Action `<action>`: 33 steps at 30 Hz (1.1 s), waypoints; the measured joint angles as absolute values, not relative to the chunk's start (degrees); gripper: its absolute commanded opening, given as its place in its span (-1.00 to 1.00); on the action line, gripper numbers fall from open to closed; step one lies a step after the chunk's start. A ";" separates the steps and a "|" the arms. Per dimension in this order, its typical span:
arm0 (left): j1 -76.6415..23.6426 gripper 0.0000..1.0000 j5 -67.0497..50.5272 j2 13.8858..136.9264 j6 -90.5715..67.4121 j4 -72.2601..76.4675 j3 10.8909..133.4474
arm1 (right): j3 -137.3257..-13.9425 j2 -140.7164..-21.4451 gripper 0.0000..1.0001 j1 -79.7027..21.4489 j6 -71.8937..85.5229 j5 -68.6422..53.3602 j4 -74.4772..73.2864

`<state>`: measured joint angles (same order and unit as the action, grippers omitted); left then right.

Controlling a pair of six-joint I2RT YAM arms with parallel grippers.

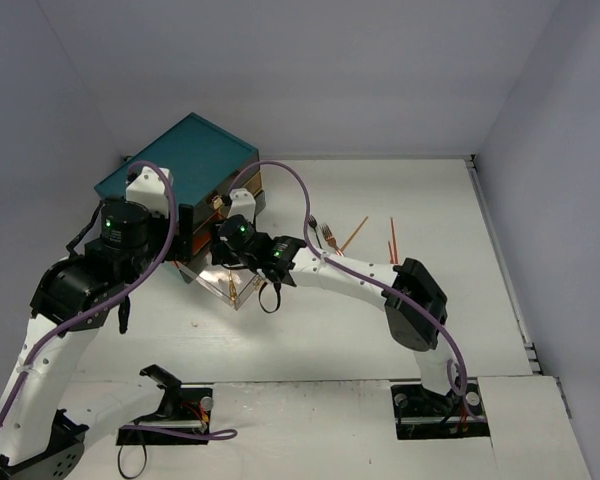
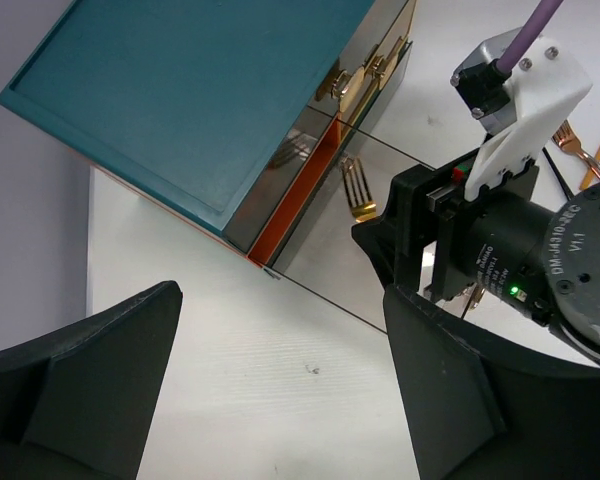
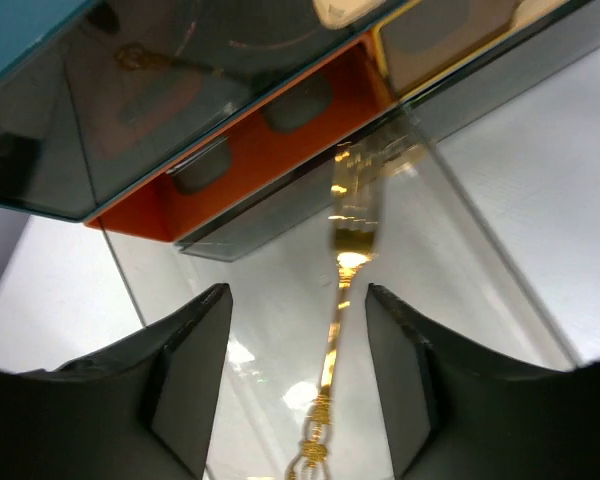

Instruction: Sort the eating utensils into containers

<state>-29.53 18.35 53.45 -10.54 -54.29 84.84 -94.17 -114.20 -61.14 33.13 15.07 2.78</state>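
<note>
The teal chest (image 1: 180,160) stands at the back left, its lowest drawer (image 1: 212,280) pulled out toward me. A gold fork (image 3: 332,350) lies in that glossy drawer, tines toward the orange-brown edge (image 3: 270,160); it also shows in the left wrist view (image 2: 357,195). My right gripper (image 3: 298,295) hangs open over the drawer, one finger on each side of the fork's handle, touching nothing. My left gripper (image 2: 278,295) is open and empty above bare table beside the chest's front corner. Another fork (image 1: 329,238) and orange chopsticks (image 1: 355,233) lie on the table to the right.
More orange chopsticks (image 1: 392,240) lie further right. The upper drawers with pale knobs (image 2: 365,75) are shut. The right arm's wrist (image 2: 520,250) is close beside my left gripper. White walls enclose the table.
</note>
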 measured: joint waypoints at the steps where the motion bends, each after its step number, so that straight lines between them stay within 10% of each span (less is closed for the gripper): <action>1: -29.57 0.59 18.35 53.47 -10.50 -54.30 84.84 | -94.08 -113.78 0.24 -61.11 32.02 15.75 2.74; 17: -29.61 0.59 15.29 54.35 -10.72 -54.24 83.53 | -66.34 -87.09 0.11 -41.98 23.88 21.65 0.15; 33: -29.61 0.59 12.44 53.70 -11.95 -54.26 81.53 | -73.50 -111.54 -0.18 -36.83 19.17 10.04 -1.16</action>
<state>-29.61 12.44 53.70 -11.95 -54.26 81.53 -73.50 -111.54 -36.83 19.17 10.04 -1.16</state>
